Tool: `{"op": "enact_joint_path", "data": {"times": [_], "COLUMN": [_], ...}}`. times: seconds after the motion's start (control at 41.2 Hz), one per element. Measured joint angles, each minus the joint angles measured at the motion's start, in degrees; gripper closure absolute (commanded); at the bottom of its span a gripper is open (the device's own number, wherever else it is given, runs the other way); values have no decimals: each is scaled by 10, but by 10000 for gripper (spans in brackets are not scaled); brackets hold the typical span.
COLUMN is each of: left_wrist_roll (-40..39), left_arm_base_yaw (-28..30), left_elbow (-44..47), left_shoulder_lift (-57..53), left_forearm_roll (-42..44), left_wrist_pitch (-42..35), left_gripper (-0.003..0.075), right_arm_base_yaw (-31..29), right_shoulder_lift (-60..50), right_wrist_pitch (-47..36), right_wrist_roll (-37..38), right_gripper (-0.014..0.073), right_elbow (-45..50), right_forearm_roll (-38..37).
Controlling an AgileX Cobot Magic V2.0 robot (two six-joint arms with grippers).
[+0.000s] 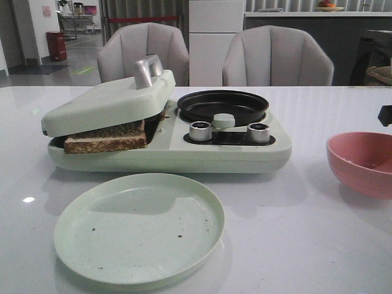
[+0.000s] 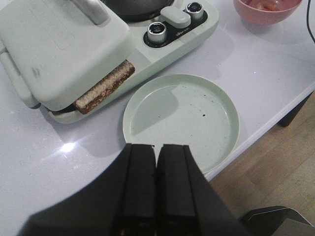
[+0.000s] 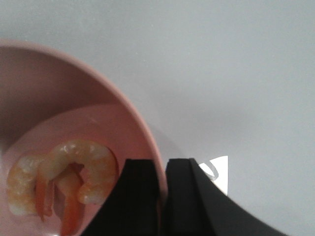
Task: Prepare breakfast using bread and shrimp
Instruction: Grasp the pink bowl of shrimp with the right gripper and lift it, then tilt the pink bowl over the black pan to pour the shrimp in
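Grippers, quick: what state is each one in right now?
Left gripper: closed, holding nothing, above the pale green plate.
Right gripper: partly open, closing on the rim of the pink bowl with the shrimp.

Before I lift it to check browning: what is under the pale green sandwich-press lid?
A brown-crusted bread slice pokes out beneath the pale green lid. Anything deeper inside is covered.

Left hand (image 2: pixel 156 152) closed, right hand (image 3: pixel 160 169) partly open and closing.
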Motion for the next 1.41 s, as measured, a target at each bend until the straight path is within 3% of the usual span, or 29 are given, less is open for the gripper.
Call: {"op": "enact_joint_path", "data": {"times": [0.388,0.679,0.873,1.068,1.286,1.407], "left_wrist_roll": [0,0,0,0,0,0], "left_arm_base_yaw": [0,0,0,0,0,0], "left_elbow": [0,0,0,0,0,0], "left_shoulder_lift": [0,0,0,0,0,0], "left_forearm_roll": [0,0,0,0,0,0], "left_wrist_pitch": [0,0,0,0,0,0], "left_gripper": [619,619,619,619,619,619], "right_arm_base_yaw": [19,148,259,356,424,442], "right_shoulder_lift": [-46,-88,-88,-62,14,58], "right_wrist_pitch": [12,61,77,96,144,168], "right_wrist_roll": [-1,8,103,242,331,353], "right_gripper": [544,544,544,544,544,544], "right_elbow": [-43,-186,-256,-293,-297,-299], "right_forearm_roll": [-27,-149,-321,-573,-845,-939]}}
